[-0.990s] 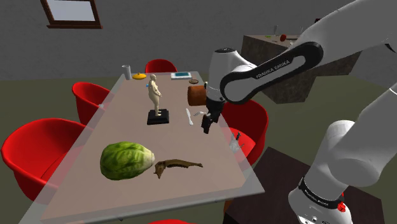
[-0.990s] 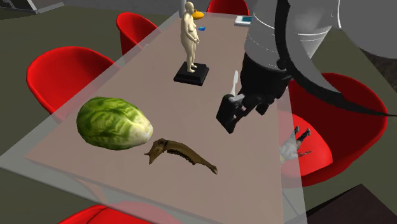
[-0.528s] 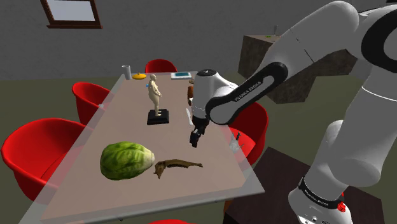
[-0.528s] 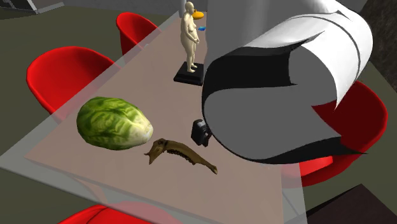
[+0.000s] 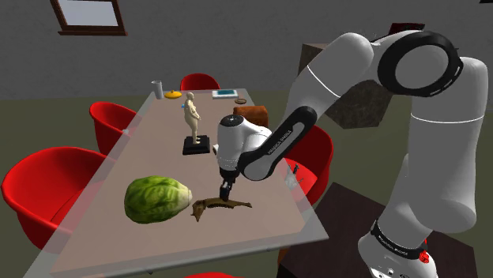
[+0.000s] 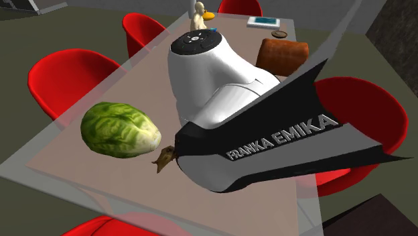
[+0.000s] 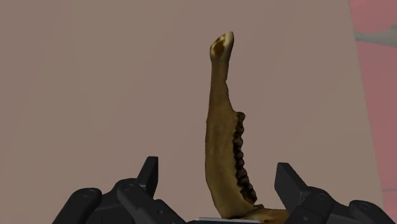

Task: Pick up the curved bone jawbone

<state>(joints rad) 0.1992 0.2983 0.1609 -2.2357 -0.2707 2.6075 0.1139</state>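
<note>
Our jaws stand apart astride the jawbone point(image 7: 222, 133), lying lower centre in the shoulder view on the desk point(image 5: 158, 126) beside the lettuce point(image 5: 158, 199). We judge it light, stiff, brittle: best pinched across its toothed middle.

You're looking at a home dining room. A long desk point(image 5: 158, 150) runs up the middle of the shoulder view. Red shell chairs point(image 5: 47, 189) line both long sides, and one more stands at the far end. The things on the desk are household odds: a green head of lettuce point(image 5: 158, 199) at the lower left of centre and a small figurine point(image 5: 193, 118) on a black base. Near the far end you can see a pale cup point(image 5: 157, 88) beside a yellow dish point(image 5: 173, 95). A framed window point(image 5: 88, 14) sits in the grey wall at the upper left of the frame. A tan counter block point(image 5: 363, 107) stands at the upper right. The floor point(image 5: 47, 126) is dark olive.
</note>
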